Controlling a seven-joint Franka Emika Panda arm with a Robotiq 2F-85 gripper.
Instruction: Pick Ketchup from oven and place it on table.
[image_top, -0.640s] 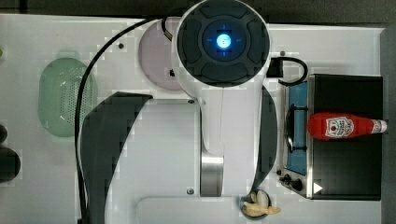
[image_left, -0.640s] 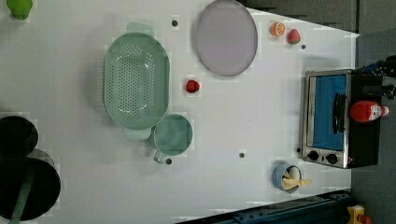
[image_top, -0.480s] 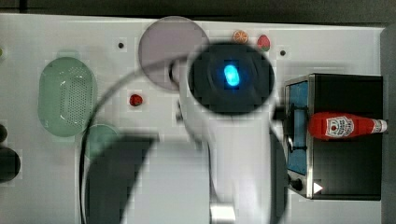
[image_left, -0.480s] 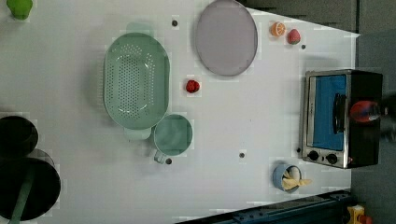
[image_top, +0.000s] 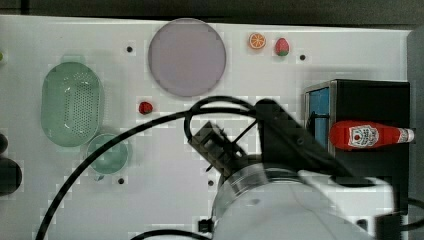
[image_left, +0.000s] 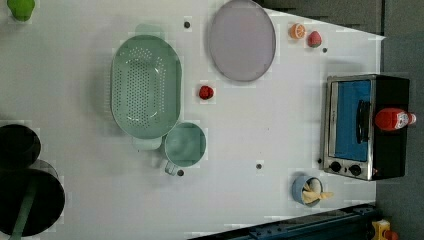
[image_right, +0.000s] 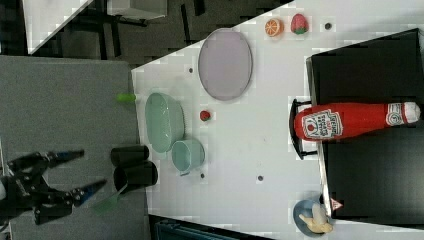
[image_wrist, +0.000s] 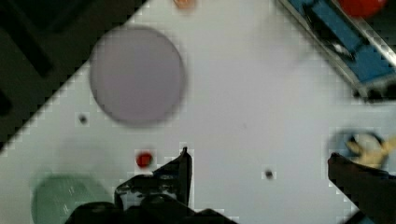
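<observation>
Right view has your gripper (image_right: 80, 172) well left of the white surface (image_right: 260, 140), its fingers (image_right: 67, 155) spread wide and gripping nothing. Your small red ketchup squeeze bottle with the white cap (image_top: 370, 135) lies on its side on the black top of the boxy silver toaster oven (image_top: 372, 95), cap pointing to the top view's right.

Grey floor (image_right: 70, 100) beyond the white surface's edge (right view), dark frame legs (image_right: 102, 30) farther off, blue rail (image_left: 310, 227) along the left view's bottom; even light.
</observation>
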